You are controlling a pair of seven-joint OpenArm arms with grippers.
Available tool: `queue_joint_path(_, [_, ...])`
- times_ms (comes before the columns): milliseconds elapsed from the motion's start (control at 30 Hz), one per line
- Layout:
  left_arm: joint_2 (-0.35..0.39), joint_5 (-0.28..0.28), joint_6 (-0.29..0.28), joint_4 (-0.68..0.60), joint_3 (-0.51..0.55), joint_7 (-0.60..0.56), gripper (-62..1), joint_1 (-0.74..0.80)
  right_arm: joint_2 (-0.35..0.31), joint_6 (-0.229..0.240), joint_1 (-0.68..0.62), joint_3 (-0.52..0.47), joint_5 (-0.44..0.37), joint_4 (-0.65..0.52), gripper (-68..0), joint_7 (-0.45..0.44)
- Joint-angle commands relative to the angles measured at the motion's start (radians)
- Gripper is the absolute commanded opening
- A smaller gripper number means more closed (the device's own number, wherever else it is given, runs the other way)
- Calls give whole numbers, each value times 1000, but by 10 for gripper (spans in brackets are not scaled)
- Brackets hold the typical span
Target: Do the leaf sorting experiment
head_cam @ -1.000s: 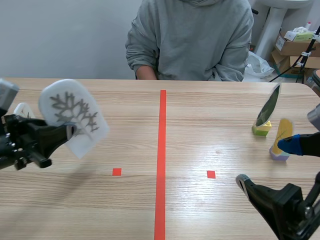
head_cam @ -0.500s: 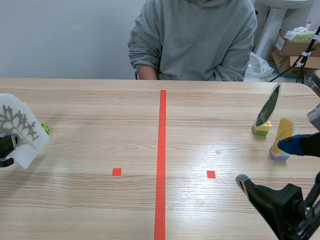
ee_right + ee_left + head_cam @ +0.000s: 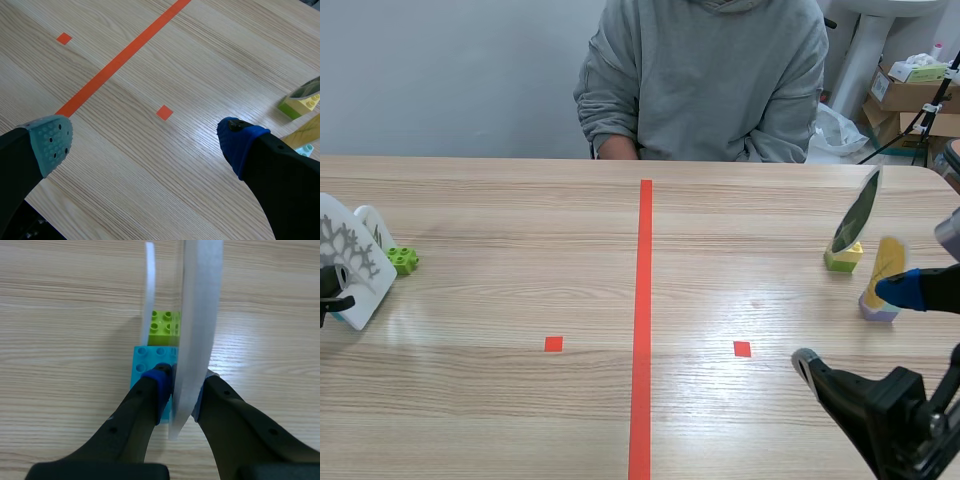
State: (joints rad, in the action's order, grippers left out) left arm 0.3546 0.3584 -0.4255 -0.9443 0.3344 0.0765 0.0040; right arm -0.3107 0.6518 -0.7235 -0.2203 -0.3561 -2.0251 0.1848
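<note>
The wooden table (image 3: 520, 420) is holding a green block (image 3: 402, 260) at nine o'clock, and a yellow-green block (image 3: 843, 258) and a purple block (image 3: 876, 308) are sitting at three o'clock.

A white leaf card (image 3: 350, 262) with a grey branchy leaf stands up at the table's left edge. The left gripper (image 3: 182, 385) pinches it just over a blue block (image 3: 145, 360). Behind it a second white card (image 3: 372, 226) stands beside a green block (image 3: 403, 260). Far to the right, a dark leaf (image 3: 858, 212) leans on a yellow-green block (image 3: 843, 258). Near it a yellow leaf (image 3: 890, 255) stands on a purple block (image 3: 875, 308).
</note>
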Motion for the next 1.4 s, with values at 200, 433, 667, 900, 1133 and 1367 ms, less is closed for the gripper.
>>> queue_joint_path(200, [6,-34,-3,37,3,-25,-554,-40,-11,0,11,-4,-11,2,-85,-11])
queue_joint_path(433, [6,-34,-3,41,3,-23,-549,-37,-11,0,11,-4,-11,2,-85,-11])
queue_joint_path(667, [7,-34,-3,40,3,-11,-265,-34,-11,0,11,-4,-11,2,-85,-11])
queue_joint_path(900, [10,-33,-23,15,5,-48,-79,32,-11,0,11,-4,-11,2,-85,-10])
queue_joint_path(1133, [12,-34,-41,-179,38,-110,-79,215,-11,0,11,-4,-11,2,-85,-10])
queue_joint_path(1367, [12,-34,-114,-437,74,-106,-70,435,-11,0,11,-4,-11,2,-84,-10])
